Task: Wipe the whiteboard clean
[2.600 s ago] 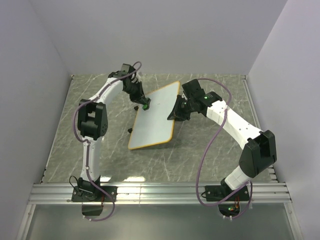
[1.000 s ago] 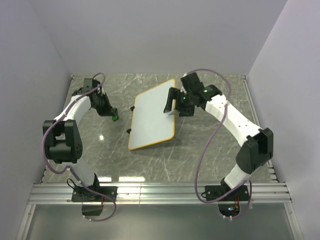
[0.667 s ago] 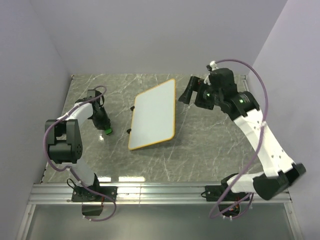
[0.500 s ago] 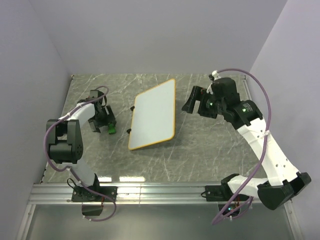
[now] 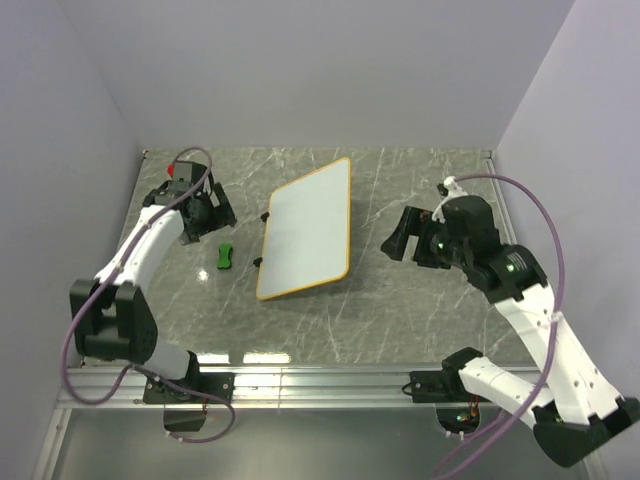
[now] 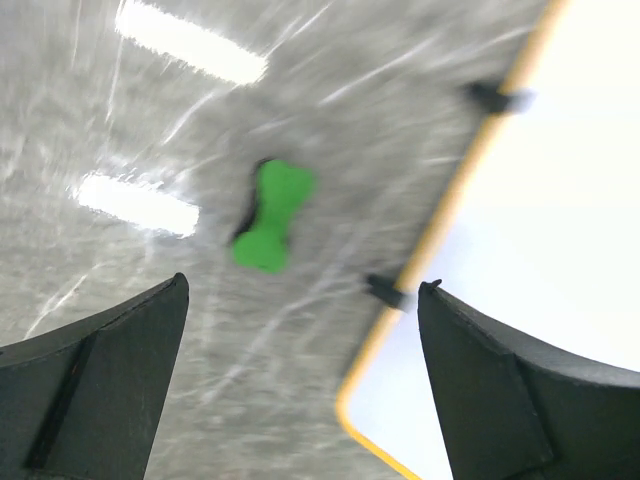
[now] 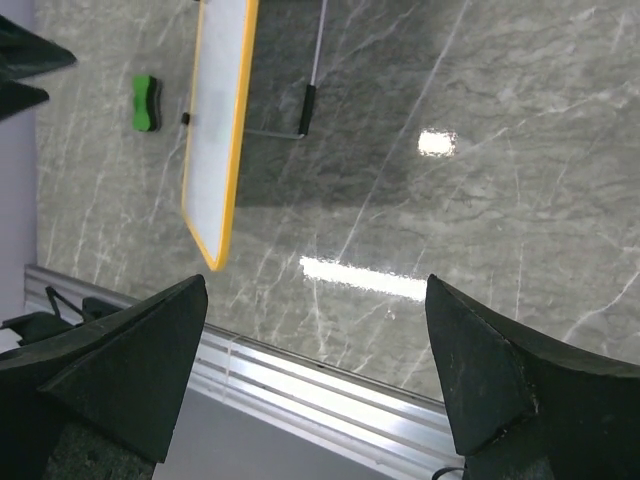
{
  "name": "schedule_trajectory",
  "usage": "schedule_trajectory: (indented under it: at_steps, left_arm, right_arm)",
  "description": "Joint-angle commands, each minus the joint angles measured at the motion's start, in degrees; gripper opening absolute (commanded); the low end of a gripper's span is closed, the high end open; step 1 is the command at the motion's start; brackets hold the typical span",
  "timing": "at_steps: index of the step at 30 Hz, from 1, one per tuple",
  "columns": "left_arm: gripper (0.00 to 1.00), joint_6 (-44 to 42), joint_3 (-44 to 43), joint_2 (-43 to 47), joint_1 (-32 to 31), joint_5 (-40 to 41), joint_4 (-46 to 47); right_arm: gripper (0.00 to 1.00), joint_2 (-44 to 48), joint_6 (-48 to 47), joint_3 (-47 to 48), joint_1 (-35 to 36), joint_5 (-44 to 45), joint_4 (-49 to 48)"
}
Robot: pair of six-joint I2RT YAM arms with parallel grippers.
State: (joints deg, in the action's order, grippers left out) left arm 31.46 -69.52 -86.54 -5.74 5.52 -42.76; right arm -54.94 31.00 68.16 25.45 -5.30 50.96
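Observation:
The whiteboard (image 5: pixel 308 230) lies propped at a tilt in the middle of the table, white with an orange-yellow frame and no marks showing; it also shows in the left wrist view (image 6: pixel 560 200) and edge-on in the right wrist view (image 7: pixel 218 130). A small green eraser (image 5: pixel 225 256) lies loose on the table left of the whiteboard (image 6: pixel 270 215) (image 7: pixel 146 102). My left gripper (image 5: pixel 205 213) hangs open above and behind the eraser, holding nothing (image 6: pixel 300 390). My right gripper (image 5: pixel 405 237) is open and raised, right of the board, with nothing between its fingers (image 7: pixel 315 370).
Black clips (image 6: pixel 498 97) stick out from the board's left edge. A metal stand leg (image 7: pixel 310 90) props the board from behind. An aluminium rail (image 5: pixel 320 385) runs along the table's near edge. Grey walls close in the left, back and right.
My left gripper opened and let the green eraser drop onto the table, then pulled back up and left. My right arm swung away from the board toward the right and near side.

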Motion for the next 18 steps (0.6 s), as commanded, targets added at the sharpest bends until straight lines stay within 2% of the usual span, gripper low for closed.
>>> schedule_trajectory:
  at_steps: [1, 7, 15, 18]
  left_arm:
    - [0.99, 3.0, -4.0, 7.7, -2.3, -0.4, -0.1]
    - [0.98, 6.0, -6.0, 14.5, -6.8, 1.7, -1.1]
    - [0.99, 9.1, -6.5, 20.8, -10.7, 6.1, -5.6]
    - [0.99, 10.0, -7.3, 22.8, -12.4, 10.8, -8.9]
  right_arm:
    - [0.96, 6.0, 0.8, -2.2, -0.1, 0.2, -4.0]
    - [0.98, 15.4, 0.6, -3.7, -0.1, -1.6, -8.4]
    - [0.96, 19.3, -0.9, -1.0, -0.1, -5.8, -8.2]
    - [0.98, 20.3, -2.0, -0.4, -0.1, -5.3, -7.7]
